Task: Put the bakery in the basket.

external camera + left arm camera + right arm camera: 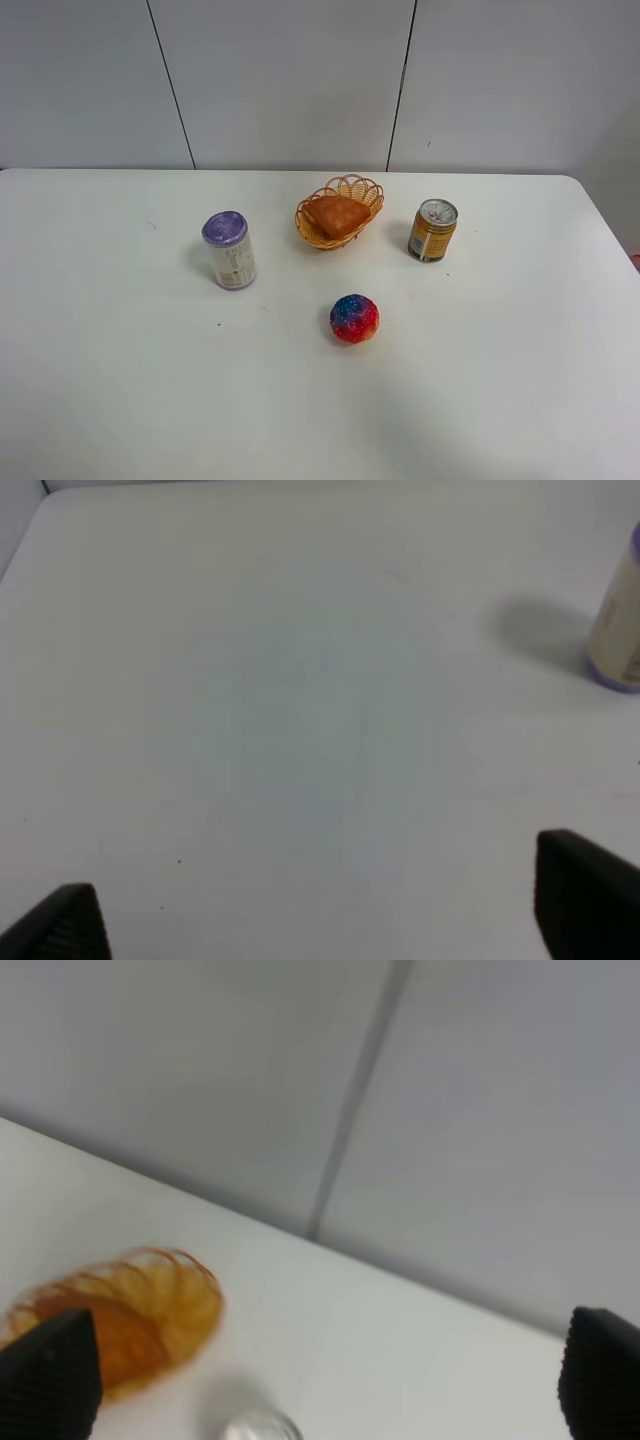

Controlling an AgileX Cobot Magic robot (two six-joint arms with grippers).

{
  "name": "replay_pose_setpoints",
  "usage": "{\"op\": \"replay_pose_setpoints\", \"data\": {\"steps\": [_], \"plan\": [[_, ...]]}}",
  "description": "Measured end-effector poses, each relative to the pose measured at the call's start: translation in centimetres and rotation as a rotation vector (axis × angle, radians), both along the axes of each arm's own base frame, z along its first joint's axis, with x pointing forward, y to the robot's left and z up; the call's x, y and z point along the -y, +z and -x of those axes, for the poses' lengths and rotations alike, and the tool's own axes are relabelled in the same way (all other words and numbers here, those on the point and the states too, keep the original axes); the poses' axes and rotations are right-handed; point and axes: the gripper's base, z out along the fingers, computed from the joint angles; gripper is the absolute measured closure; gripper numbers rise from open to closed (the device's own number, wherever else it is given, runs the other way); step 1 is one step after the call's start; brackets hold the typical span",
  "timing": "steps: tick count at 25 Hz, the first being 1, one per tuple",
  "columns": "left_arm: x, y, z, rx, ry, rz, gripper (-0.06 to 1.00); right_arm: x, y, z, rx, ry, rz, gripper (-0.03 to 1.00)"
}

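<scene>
The bakery (336, 214), a flat orange-brown waffle-like wedge, lies inside the basket (361, 186), a small oval wicker basket at the back middle of the table. Neither arm shows in the exterior high view. In the left wrist view my left gripper (320, 912) is open and empty, its dark fingertips (62, 925) wide apart over bare table. In the right wrist view my right gripper (322, 1375) is open and empty, raised and off from the blurred basket (180, 1295) with the bakery (118, 1348) in it.
A purple-lidded white can (230, 251) stands left of the basket and shows in the left wrist view (618, 630). A gold drink can (432, 230) stands right of it; its top (258, 1426) shows in the right wrist view. A multicoloured ball (354, 318) lies in front.
</scene>
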Motion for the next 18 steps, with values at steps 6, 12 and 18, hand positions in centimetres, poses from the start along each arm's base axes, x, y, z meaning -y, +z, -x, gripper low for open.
{"op": "replay_pose_setpoints", "data": {"steps": [6,12,18], "plan": [[0.0,0.0,0.0,0.000,0.000,0.000,0.10,6.9,-4.0,8.3,-0.029,-0.238,-0.066,0.06],[0.0,0.0,0.0,0.000,0.000,0.000,0.10,8.4,-10.7,18.0,-0.024,-0.387,-0.103,0.06],[0.0,0.0,0.0,0.000,0.000,0.000,0.10,7.0,-14.5,24.6,0.087,-0.367,-0.146,0.06]]}}
